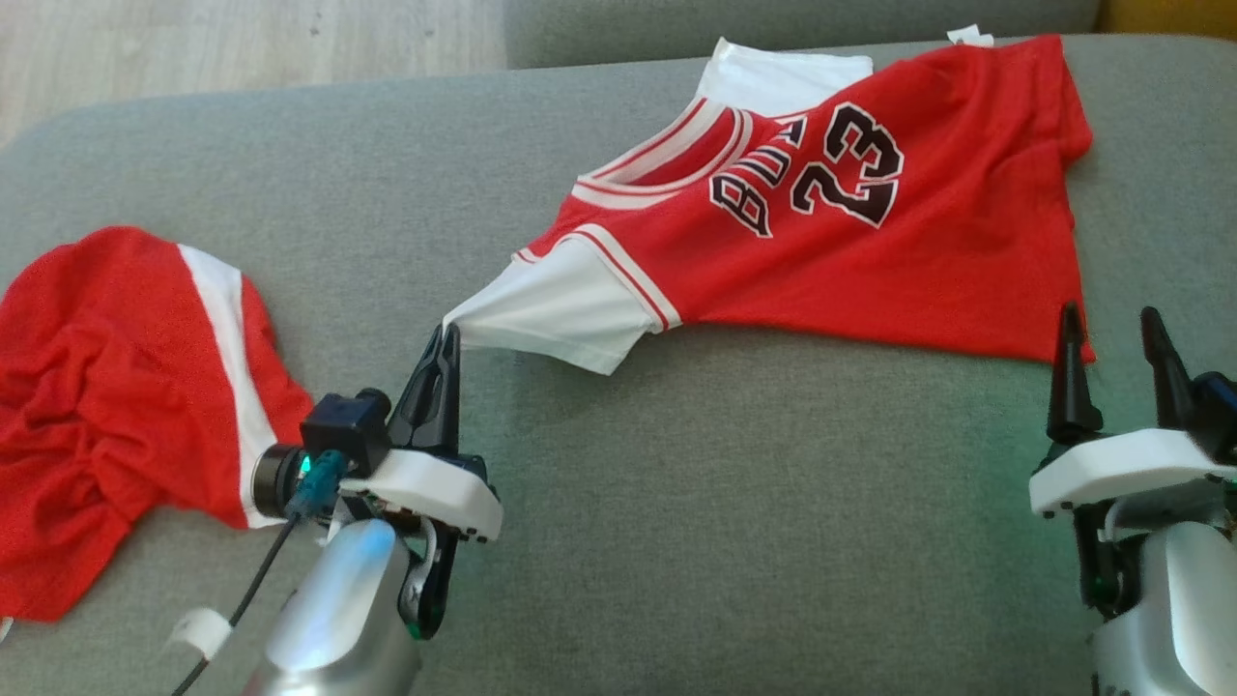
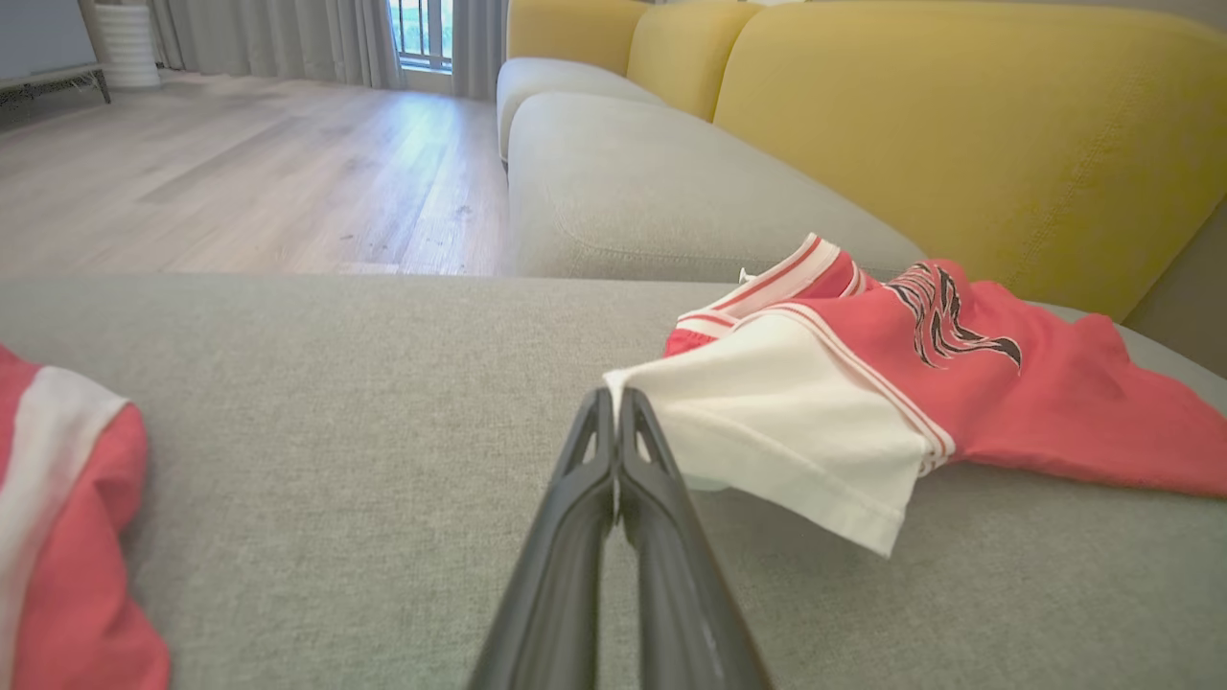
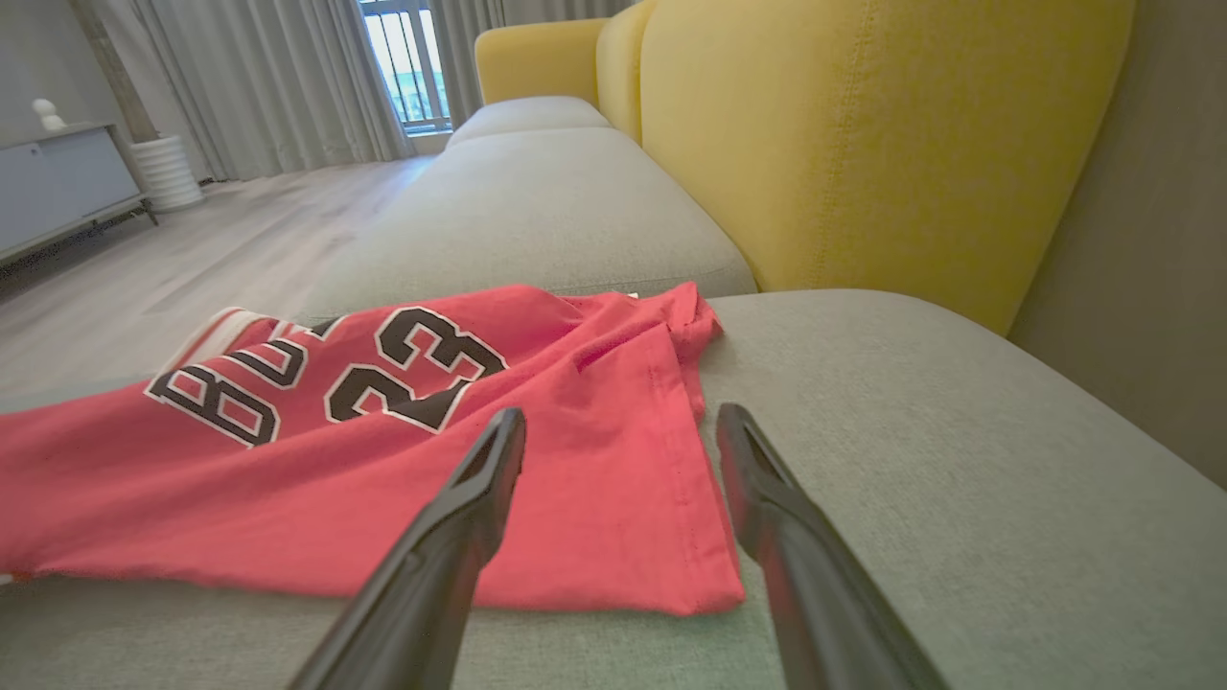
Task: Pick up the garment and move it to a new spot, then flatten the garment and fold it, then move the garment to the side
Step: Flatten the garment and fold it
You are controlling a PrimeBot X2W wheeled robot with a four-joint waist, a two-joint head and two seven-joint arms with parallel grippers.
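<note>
1. The garment (image 1: 850, 261) is a red shirt with the number 23 on it. It lies spread out on the grey sofa (image 1: 676, 532), over on the right side.
2. Its white sleeve (image 1: 560, 314) sticks out to the left and is pulled to a point.
3. The left gripper (image 1: 446, 338) is pinched tight on the tip of that sleeve, with both fingers pressed together.
4. The right gripper (image 1: 1109, 314) has its fingers apart and holds nothing. It sits just beside the near bottom corner of the shirt.
5. A red and white cloth (image 1: 116, 387) lies bunched up at the far left of the sofa, well apart from the shirt.
6. Yellow cushions (image 3: 863, 144) stand behind the seat, and a wood floor (image 2: 240, 182) lies past it.
</note>
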